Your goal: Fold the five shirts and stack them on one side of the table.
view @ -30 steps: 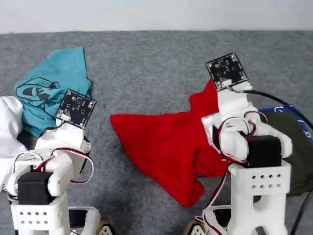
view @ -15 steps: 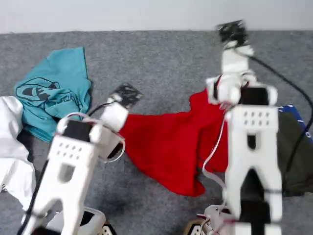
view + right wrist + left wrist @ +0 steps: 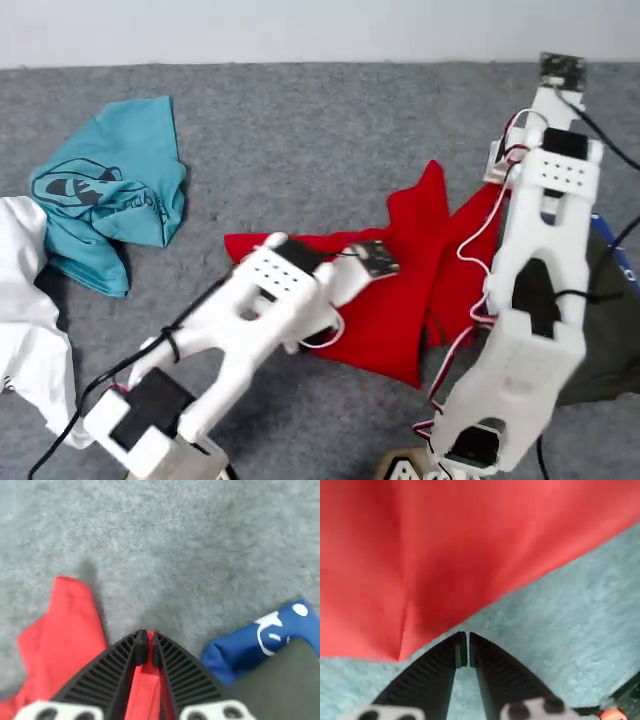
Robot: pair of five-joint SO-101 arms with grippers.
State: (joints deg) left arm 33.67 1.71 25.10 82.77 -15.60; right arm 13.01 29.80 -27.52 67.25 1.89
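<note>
A red shirt (image 3: pixel 400 320) lies crumpled in the middle of the grey table. Its right part is drawn up toward the right arm (image 3: pixel 540 260). My right gripper (image 3: pixel 147 636) is shut on a fold of the red shirt (image 3: pixel 65 625), and red cloth shows between its fingers. The left arm (image 3: pixel 270 300) stretches over the shirt's near side. My left gripper (image 3: pixel 463 636) is shut, with its tips at the edge of the red shirt (image 3: pixel 470 540) and bare table behind them.
A teal shirt (image 3: pixel 110 200) lies at the back left, with a white shirt (image 3: pixel 25 290) at the left edge. A blue shirt (image 3: pixel 250 645) and a dark shirt (image 3: pixel 600 330) lie at the right, behind the right arm.
The left arm has swung from its rest at the front left out over the red shirt. The right arm has stretched farther back, pulling the shirt's right part with it.
</note>
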